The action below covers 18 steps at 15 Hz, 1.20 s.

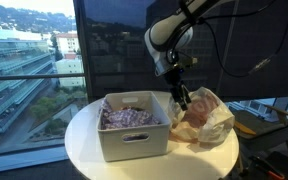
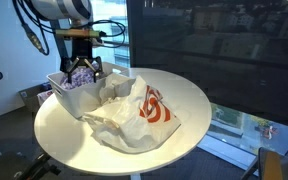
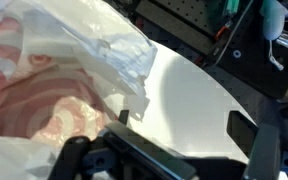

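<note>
Just beside the bin, on the side away from its front handle, the gripper hangs over the near edge of the bag, jaws spread wide with nothing between them. The bag, white crumpled plastic with a red mark, lies against the bin on the round table. Whether a fingertip touches the plastic cannot be told. The bin is full of purplish scraps.
</note>
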Each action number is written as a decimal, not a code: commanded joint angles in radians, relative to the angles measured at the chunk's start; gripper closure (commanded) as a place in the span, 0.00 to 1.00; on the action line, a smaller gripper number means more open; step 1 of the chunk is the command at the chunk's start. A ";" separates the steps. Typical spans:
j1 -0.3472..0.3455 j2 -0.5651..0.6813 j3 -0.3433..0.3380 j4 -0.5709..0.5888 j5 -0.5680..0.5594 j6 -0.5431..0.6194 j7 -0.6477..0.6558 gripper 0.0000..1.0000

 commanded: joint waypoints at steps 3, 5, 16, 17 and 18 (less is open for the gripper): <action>0.083 0.133 0.081 0.098 -0.049 0.122 -0.043 0.00; 0.120 0.203 0.093 0.165 -0.105 0.164 -0.038 0.00; 0.192 0.429 0.095 0.500 -0.206 0.263 -0.143 0.00; 0.181 0.431 0.102 0.495 -0.193 0.290 -0.170 0.00; 0.171 0.436 0.104 0.494 -0.185 0.318 -0.192 0.00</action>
